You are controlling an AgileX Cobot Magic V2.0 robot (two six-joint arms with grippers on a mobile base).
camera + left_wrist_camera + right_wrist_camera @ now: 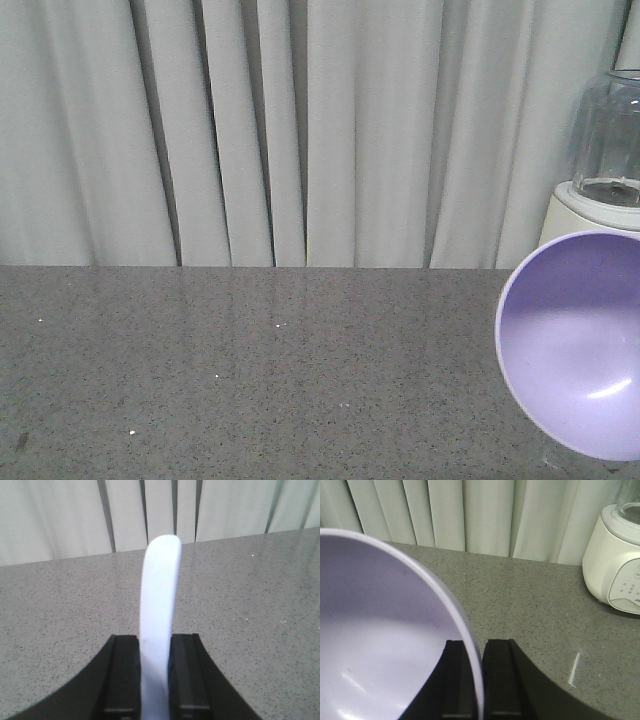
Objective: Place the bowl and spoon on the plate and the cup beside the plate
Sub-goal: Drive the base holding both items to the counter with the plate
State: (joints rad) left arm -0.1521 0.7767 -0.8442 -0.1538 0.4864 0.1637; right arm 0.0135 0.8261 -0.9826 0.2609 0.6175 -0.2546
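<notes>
The lavender bowl [578, 350] hangs tilted at the right edge of the front view, its inside facing the camera. In the right wrist view the bowl [380, 630] fills the left half, and my right gripper [477, 647] is shut on its rim, one finger inside and one outside. My left gripper [154, 642] is shut on the pale blue-white spoon [159, 610], which sticks up and forward between the black fingers above the grey counter. Plate and cup are out of view.
A white blender base [615, 565] with a clear jar [607, 135] stands at the back right of the speckled grey counter [250, 370]. Pale curtains [300, 130] hang behind the counter's far edge.
</notes>
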